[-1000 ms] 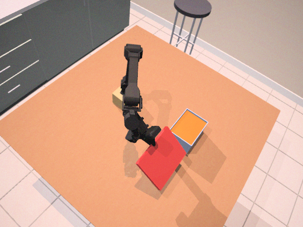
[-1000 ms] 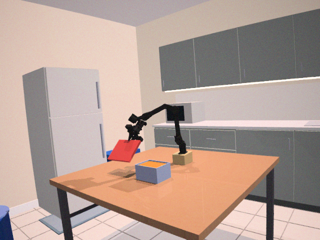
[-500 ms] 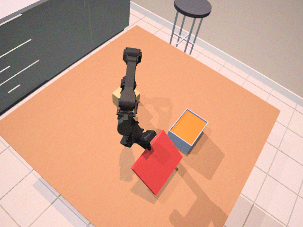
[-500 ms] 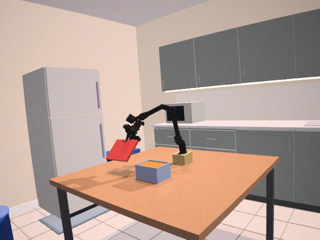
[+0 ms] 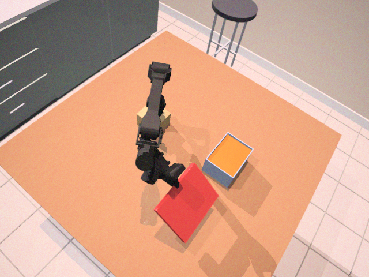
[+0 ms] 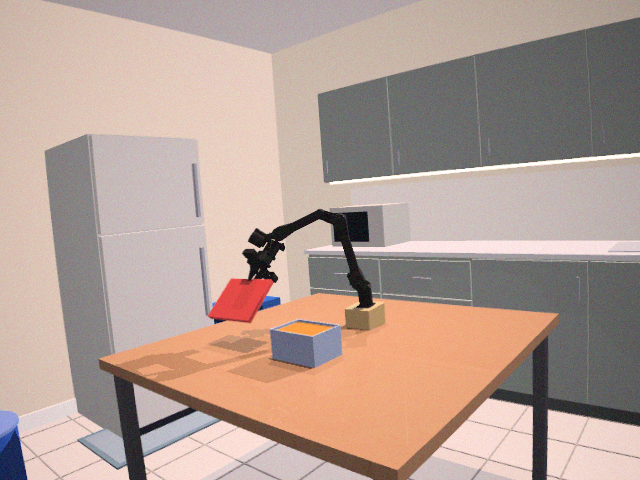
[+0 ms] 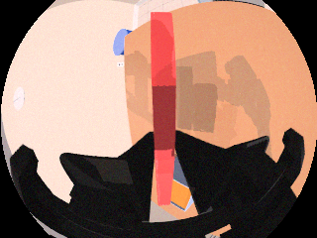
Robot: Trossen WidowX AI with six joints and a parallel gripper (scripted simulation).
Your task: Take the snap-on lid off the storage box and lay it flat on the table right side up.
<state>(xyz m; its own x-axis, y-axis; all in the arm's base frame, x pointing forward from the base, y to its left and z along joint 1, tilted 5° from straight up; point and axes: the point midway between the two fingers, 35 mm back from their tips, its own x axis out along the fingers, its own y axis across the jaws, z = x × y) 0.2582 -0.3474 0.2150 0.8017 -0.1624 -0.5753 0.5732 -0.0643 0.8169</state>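
my gripper (image 5: 179, 179) (image 6: 256, 279) (image 7: 162, 135) grips the red lid (image 5: 187, 203) (image 6: 241, 300) (image 7: 163, 50) by 1 edge, tilted, prob. so it clears the box (image 5: 217, 174) (image 6: 305, 348) (image 7: 181, 194) b4 lying flat nr the table's (image 5: 104, 167) (image 6: 439, 361) (image 7: 292, 74) edge.

Claw (image 5: 179, 185) (image 6: 250, 279) (image 7: 162, 135) clamped, angled downward

Red lid (image 5: 187, 203) (image 6: 240, 300) (image 7: 163, 55) — blue-grey box (image 5: 218, 173) (image 6: 312, 347) (image 7: 179, 170), orange inside — and table (image 5: 104, 143) (image 6: 413, 372) (image 7: 248, 45) apparently plain orange-brown.
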